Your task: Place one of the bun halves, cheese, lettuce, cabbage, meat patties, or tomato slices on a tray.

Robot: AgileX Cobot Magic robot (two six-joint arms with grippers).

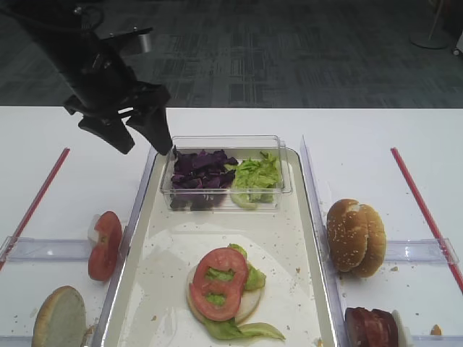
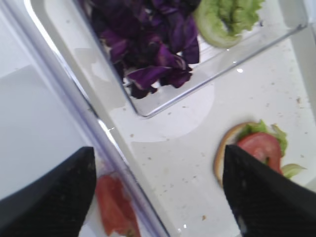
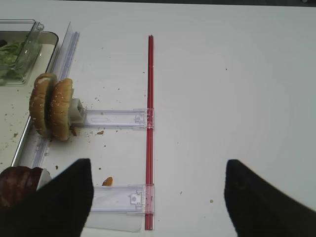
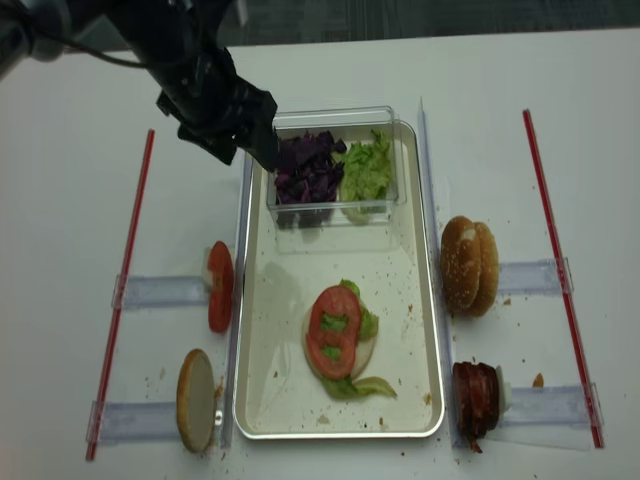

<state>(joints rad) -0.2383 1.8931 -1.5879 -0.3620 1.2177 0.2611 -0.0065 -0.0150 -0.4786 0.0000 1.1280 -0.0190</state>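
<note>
The metal tray holds a bun half topped with lettuce and one tomato slice. At its far end a clear box contains purple cabbage and green lettuce. My left gripper hovers open and empty over the tray's far left rim, beside the box; its wrist view shows the cabbage ahead. More tomato slices stand left of the tray, above a lone bun half. Two bun halves and the meat patties stand to the right. My right gripper is open over bare table. No cheese is in view.
Red rods lie along both sides of the white table. Clear plastic holders carry the upright food pieces. Clear rails run along the tray's long sides. Crumbs dot the tray floor.
</note>
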